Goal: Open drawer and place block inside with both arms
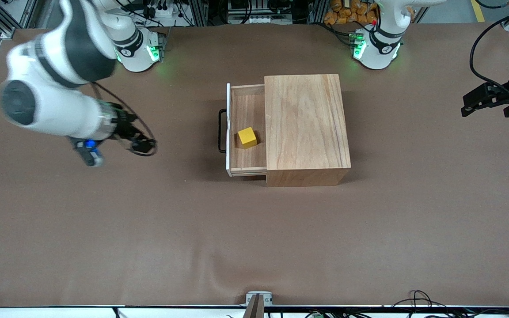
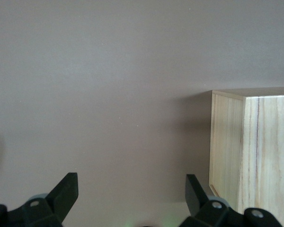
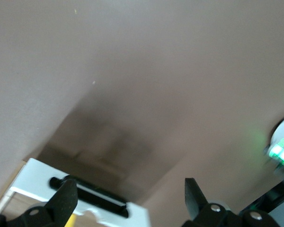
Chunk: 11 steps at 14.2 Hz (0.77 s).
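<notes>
The drawer (image 1: 248, 164) stands pulled out of the light-wood box (image 1: 307, 128) toward the right arm's end of the table, its black loop handle (image 1: 222, 130) on the white front. The yellow block (image 1: 247, 137) lies inside the drawer. My right gripper (image 1: 143, 144) is open and empty over bare table, off the drawer's front. Its wrist view (image 3: 128, 189) shows the white drawer front (image 3: 38, 177), the handle (image 3: 92, 194) and a sliver of the block (image 3: 71, 220). My left gripper (image 1: 471, 104) is open and empty over the left arm's end of the table. Its wrist view (image 2: 131, 184) shows the box (image 2: 255, 151).
Brown cloth covers the table (image 1: 254, 238). The arms' green-lit bases (image 1: 139, 51) (image 1: 376, 48) stand at the table's edge farthest from the front camera. Cables and a bracket (image 1: 258, 300) lie at the nearest edge.
</notes>
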Motion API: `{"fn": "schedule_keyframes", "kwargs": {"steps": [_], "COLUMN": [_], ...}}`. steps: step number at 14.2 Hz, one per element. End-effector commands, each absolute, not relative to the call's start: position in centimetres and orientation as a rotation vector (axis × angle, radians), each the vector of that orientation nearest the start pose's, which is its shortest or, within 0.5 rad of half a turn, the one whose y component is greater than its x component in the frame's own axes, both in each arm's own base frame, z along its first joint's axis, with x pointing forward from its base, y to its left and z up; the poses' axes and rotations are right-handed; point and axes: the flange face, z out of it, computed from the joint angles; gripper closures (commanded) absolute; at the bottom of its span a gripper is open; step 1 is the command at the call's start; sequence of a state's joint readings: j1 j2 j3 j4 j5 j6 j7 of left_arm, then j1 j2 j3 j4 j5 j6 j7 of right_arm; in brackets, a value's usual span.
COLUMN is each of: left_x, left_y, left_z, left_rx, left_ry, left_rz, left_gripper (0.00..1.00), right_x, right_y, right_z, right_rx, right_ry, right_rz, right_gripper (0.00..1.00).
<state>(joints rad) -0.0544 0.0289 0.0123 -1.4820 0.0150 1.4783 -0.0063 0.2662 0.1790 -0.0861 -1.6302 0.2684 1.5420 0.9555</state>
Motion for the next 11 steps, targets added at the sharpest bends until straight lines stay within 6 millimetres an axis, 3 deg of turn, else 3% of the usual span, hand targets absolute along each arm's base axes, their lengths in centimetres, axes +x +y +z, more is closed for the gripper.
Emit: {"fn": "schedule_keyframes", "kwargs": {"steps": [1,4,6,9,11], "left_x": [55.3,55.4,55.3,55.3,55.2], "left_y": [-2.2,-2.4,-2.7,-2.8,-3.0], "left_z": [64.4,64.5,64.5,64.4,64.5], "left_rx": [-3.127,-3.129,-3.138,-3.145,-3.151], "left_ry": [0.078,0.083,0.084,0.088,0.096], "left_rz": [0.040,0.038,0.046,0.051,0.051], "left_gripper": [0.00,0.00,0.00,0.00,0.00], "right_x": [55.8,54.5,53.4,52.2,52.1], "right_y": [6.2,0.2,-2.5,-3.5,-1.9], "right_z": [52.3,56.6,58.7,61.3,62.8], "right_rx": [-2.866,-2.934,-2.999,-3.073,-3.147], "right_ry": [0.880,0.485,0.267,0.041,-0.050], "right_rz": [0.477,0.302,0.219,0.136,0.098], "right_gripper": [0.00,0.00,0.00,0.00,0.00]}}
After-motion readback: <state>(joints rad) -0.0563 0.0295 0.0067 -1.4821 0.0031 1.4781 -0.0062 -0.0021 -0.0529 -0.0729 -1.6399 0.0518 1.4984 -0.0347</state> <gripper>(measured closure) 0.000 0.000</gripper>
